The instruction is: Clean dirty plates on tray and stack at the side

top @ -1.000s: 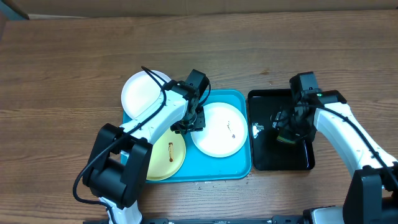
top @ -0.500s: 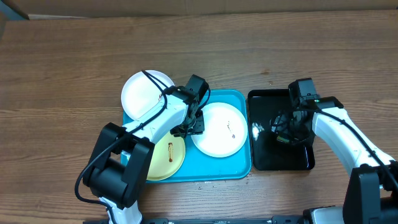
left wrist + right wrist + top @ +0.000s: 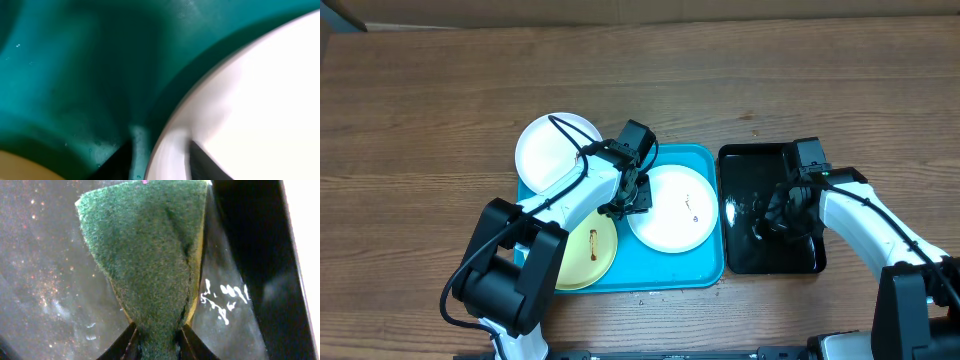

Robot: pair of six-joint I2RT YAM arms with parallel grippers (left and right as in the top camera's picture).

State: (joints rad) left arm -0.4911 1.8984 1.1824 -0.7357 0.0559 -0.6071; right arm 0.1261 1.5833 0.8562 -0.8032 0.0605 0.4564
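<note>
The turquoise tray [image 3: 705,262] holds a white plate [image 3: 672,210] with small dark specks and a yellow-green plate [image 3: 582,258] with a brown smear. Another white plate [image 3: 552,150] lies across the tray's far left corner. My left gripper [image 3: 632,197] is low at the white plate's left rim. In the left wrist view its jaws [image 3: 160,146] straddle that rim [image 3: 172,150], open, with a strip of tray showing beside the left finger. My right gripper [image 3: 780,214] is down in the black tray, shut on a green sponge [image 3: 145,255].
The glossy black tray [image 3: 740,255] sits just right of the turquoise one, wet, with white foam flecks [image 3: 222,300] near the sponge. Bare wooden table [image 3: 430,110] surrounds both trays. A table edge runs along the top.
My right gripper has closed on the sponge in the black tray. The left gripper stays at the white plate's rim and its jaws have narrowed.
</note>
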